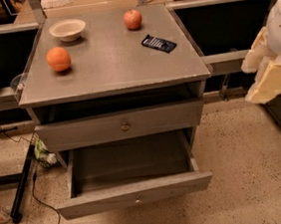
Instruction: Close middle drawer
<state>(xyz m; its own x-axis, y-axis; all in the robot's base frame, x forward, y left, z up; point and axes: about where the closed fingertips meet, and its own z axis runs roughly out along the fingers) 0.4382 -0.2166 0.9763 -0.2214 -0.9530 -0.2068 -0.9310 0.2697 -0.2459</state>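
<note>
The middle drawer (134,193) is a wide, shallow grey drawer pulled far out of the grey cabinet (112,84). Its inside is empty, and a small knob sits in the middle of its narrow front. Above it, the taller-fronted top drawer (122,126) with a brassy knob stands slightly out. My gripper (271,76), cream and white, hangs at the right edge of the camera view, beside the cabinet's right side well above cabinet-top height. It is apart from the drawer and touches nothing that I can see.
On the cabinet top lie an orange (58,58), a white bowl (67,29), an apple (132,18) and a dark flat packet (158,43). A black stand leg and cable (23,186) lie on the speckled floor at the left. Shelving runs behind.
</note>
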